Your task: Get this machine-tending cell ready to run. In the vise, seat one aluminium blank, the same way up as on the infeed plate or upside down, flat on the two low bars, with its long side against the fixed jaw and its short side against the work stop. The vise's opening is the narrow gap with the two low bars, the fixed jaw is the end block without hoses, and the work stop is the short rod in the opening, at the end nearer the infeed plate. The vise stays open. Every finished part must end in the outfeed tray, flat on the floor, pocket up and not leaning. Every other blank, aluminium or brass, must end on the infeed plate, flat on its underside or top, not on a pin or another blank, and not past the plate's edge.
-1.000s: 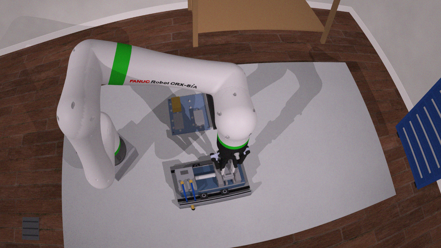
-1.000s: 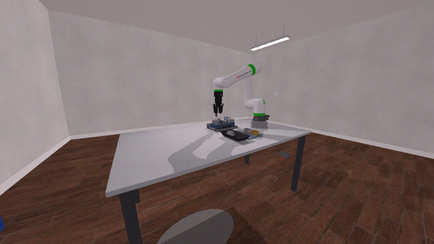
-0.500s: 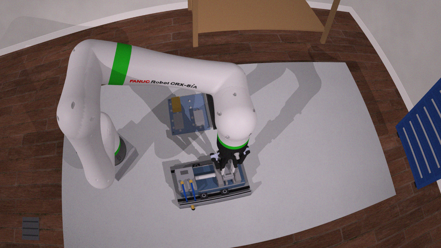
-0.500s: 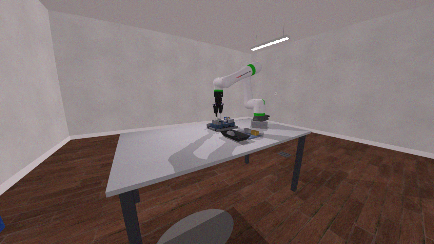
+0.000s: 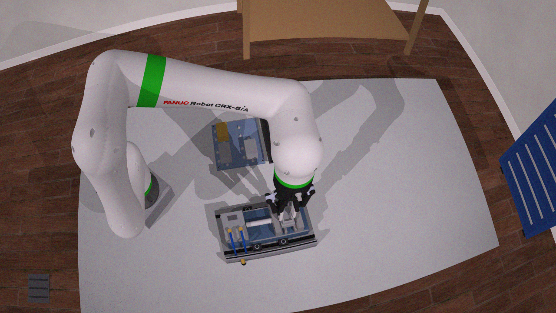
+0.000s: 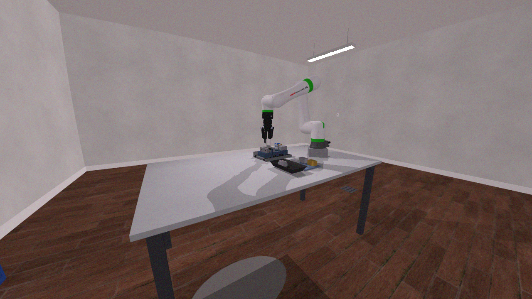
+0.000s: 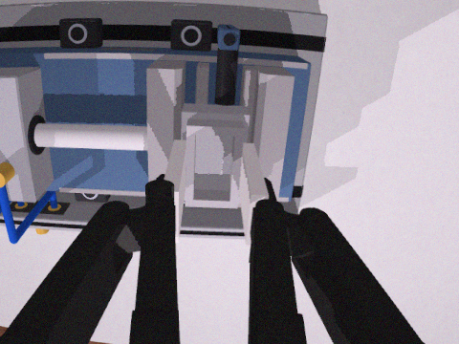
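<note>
Wrist view: finished part [image 7: 212, 162] (pocket up) clamped between both fingers.

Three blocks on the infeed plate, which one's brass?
The yellow-brown block at the plate's far-left corner in the top view. The other two, and, are grey.

- My top camera hangs high over the tabletop [image 5: 388, 194] and looks down at a slant, fairly near.
- My exterior camera stands far off in the room, somewhat above the tabletop [image 6: 208, 185], facing the arm [image 6: 294, 92].
- My wrist camera looks down past the pincer [image 7: 213, 187], very close to the vise [image 7: 160, 7].
- All three share the vise [image 5: 268, 249].
</note>
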Tool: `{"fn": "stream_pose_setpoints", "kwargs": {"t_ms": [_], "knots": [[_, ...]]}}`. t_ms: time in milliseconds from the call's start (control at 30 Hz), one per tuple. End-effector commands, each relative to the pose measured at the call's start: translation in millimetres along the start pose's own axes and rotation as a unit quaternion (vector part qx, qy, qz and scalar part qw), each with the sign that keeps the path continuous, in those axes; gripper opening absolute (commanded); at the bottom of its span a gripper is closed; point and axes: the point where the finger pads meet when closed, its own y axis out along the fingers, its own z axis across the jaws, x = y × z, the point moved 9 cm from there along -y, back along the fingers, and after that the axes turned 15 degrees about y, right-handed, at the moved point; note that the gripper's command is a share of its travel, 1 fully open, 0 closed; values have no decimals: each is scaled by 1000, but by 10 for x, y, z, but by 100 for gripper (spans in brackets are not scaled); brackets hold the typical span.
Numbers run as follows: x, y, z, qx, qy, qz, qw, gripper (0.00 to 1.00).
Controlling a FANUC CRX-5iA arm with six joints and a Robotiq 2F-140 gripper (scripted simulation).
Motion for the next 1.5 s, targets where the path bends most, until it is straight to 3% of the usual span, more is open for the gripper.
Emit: {"fn": "stream_pose_setpoints", "kwargs": {"t_ms": [0, 1067, 1467], "knots": [[0, 0, 0, 0, 0, 0, 1000, 0], [0, -3, 0, 0, 0, 0, 1000, 0], [0, -82, 0, 0, 0, 0, 1000, 0]]}}
